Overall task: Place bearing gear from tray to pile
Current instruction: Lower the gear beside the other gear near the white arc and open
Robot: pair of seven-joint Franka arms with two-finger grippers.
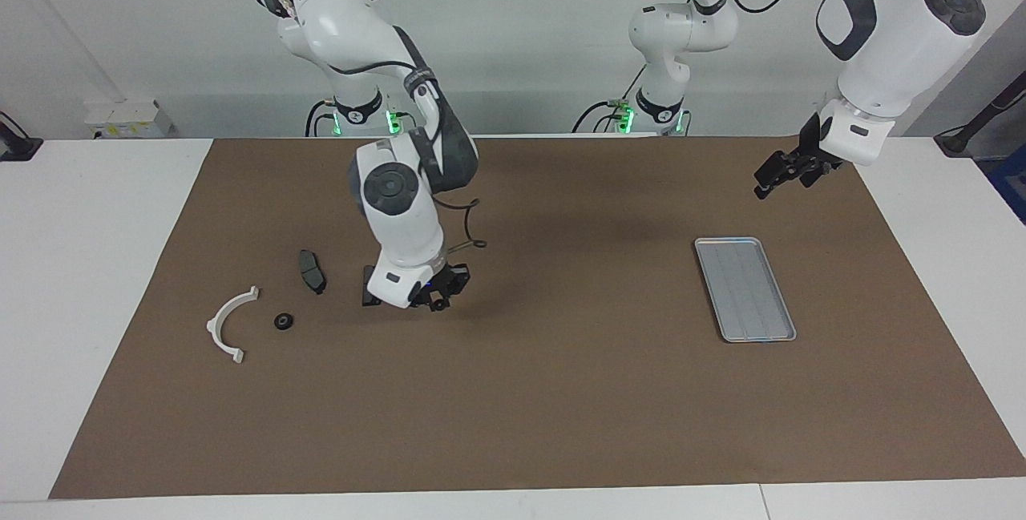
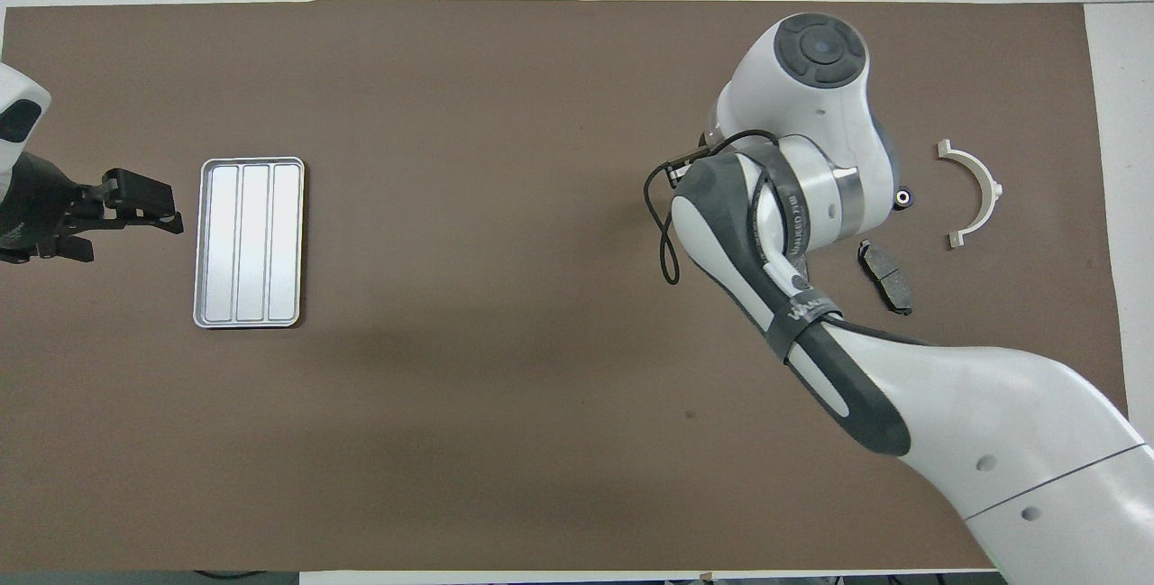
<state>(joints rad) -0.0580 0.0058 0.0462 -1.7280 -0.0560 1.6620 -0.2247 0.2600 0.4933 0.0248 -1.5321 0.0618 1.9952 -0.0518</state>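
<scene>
The silver tray [image 1: 744, 289] lies empty toward the left arm's end of the table; it also shows in the overhead view [image 2: 250, 242]. The small black bearing gear [image 1: 283, 321] lies on the mat between the white bracket [image 1: 232, 324] and a dark brake pad [image 1: 312, 271]. In the overhead view the gear [image 2: 902, 197] peeks out beside the right arm's wrist. My right gripper [image 1: 437, 296] hangs low over the mat beside the pile, apart from the gear. My left gripper [image 1: 771, 177] is open and empty, raised beside the tray.
A brown mat [image 1: 561, 408] covers the table. The right arm's wrist and forearm [image 2: 811, 206] hide the mat beside the bracket [image 2: 974, 193] and brake pad [image 2: 885, 277]. A dark shape [image 1: 370, 296] shows partly at the right wrist.
</scene>
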